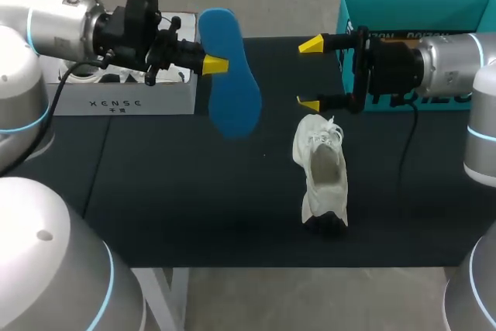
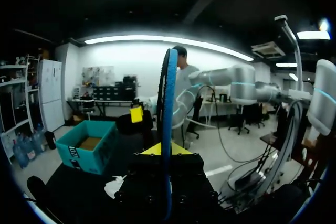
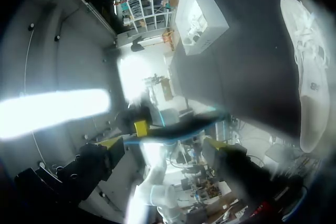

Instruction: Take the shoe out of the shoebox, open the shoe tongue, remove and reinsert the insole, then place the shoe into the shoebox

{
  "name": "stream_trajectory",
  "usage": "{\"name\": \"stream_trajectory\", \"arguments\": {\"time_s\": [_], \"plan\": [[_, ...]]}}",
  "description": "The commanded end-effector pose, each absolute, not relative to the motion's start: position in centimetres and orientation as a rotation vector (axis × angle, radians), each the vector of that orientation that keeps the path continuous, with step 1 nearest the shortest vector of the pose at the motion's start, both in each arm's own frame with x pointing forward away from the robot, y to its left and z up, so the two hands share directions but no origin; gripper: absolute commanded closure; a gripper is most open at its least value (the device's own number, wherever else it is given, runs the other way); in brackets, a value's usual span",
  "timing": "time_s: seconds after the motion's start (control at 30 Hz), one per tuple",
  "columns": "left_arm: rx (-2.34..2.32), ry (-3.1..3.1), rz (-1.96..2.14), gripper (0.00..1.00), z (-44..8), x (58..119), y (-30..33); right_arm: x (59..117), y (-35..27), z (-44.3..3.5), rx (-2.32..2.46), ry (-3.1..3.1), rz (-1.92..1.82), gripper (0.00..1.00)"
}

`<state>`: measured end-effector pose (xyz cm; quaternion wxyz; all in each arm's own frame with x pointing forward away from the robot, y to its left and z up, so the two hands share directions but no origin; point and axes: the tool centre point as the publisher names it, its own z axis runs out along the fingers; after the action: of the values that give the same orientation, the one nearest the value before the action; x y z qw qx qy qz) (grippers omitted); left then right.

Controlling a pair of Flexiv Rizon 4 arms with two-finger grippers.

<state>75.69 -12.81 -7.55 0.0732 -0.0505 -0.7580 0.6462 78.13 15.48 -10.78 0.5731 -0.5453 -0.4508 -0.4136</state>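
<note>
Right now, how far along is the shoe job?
Done: shoe out of the shoebox, on the table; insole removed. In hand: left end effector holds the insole aloft, right end effector open and empty. Left: reinsert insole, box the shoe.

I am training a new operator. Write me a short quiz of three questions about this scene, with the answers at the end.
1. True or false: the white shoe lies inside the teal shoebox.
2. Fill in: the right pincer has its jaws ____.
3. Which holds the blue insole? A) left pincer B) right pincer C) neither
Key: 1 false; 2 open; 3 A.
</note>
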Motion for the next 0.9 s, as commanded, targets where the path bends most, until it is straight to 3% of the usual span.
{"name": "stream_trajectory", "arguments": {"time_s": [0.03,0.43,0.9], "plan": [[-0.458,-2.403,1.989,1.0,-7.1,74.2,-13.7,78.1,15.6,-10.8,-1.28,-1.056,-0.969,0.0],[-0.82,-2.491,2.145,1.0,-10.6,71.1,-13.6,78.1,15.6,-10.8,-1.28,-1.056,-0.969,0.0],[-1.056,-2.663,2.13,1.0,-8.7,72.8,-15.7,78.1,15.6,-10.8,-1.28,-1.056,-0.969,0.0]]}}
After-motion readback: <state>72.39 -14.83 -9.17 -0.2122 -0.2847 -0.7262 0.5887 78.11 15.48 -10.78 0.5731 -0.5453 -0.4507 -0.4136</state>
